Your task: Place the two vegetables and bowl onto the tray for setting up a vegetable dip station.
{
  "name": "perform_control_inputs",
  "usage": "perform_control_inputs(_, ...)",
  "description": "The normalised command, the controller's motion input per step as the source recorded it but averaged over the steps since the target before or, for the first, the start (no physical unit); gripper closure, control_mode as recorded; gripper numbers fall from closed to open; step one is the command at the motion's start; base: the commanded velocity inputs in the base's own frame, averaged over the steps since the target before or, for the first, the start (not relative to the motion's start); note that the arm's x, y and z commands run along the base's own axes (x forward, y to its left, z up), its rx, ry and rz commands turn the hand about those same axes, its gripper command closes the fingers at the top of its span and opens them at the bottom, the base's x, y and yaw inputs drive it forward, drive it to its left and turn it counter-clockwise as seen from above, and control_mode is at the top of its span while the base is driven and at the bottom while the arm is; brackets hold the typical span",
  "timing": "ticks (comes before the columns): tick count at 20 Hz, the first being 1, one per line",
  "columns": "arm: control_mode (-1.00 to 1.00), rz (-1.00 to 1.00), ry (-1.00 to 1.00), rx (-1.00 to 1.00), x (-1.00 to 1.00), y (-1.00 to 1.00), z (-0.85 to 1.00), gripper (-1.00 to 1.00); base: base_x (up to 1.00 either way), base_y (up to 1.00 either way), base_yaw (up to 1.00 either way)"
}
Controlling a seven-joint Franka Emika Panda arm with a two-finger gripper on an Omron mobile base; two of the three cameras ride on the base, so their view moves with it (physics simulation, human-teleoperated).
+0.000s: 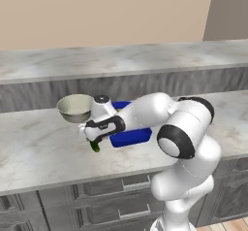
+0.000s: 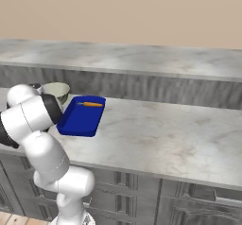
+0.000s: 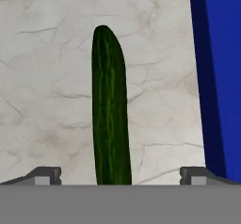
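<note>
The carrot [image 2: 90, 104] is already lying in the blue tray [image 2: 78, 121]. The cucumber [image 3: 110, 110] is lying on the tabletop [image 3: 47, 77] just beside the tray, between the wide-open, empty pincer [image 3: 120, 175]. The bowl [image 1: 75, 107] is sitting near the tray, waiting to be moved.

marble counter [image 1: 43, 147], cucumber [image 3: 111, 115], tray [image 2: 80, 117], bowl [image 1: 75, 107]
</note>
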Motion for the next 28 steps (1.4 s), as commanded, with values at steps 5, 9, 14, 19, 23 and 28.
perform_control_inputs(5,-1.0,0.0,0.0,0.0,0.12,0.01,-0.27,-1.0,0.0,0.0,0.0)
perform_control_inputs(9,-1.0,0.0,0.0,0.0,0.13,0.1,-0.17,-1.0,0.0,0.0,0.0)
perform_control_inputs(14,-1.0,0.0,0.0,0.0,0.13,0.12,-0.14,-1.0,0.0,0.0,0.0)
perform_control_inputs(19,-1.0,0.0,0.0,0.0,0.15,0.04,-0.15,-1.0,0.0,0.0,0.0)
perform_control_inputs(23,-1.0,0.0,0.0,0.0,0.14,0.01,-0.11,-1.0,0.0,0.0,0.0)
perform_control_inputs(28,-1.0,0.0,0.0,0.0,0.07,0.0,-0.04,-1.0,0.0,0.0,0.0)
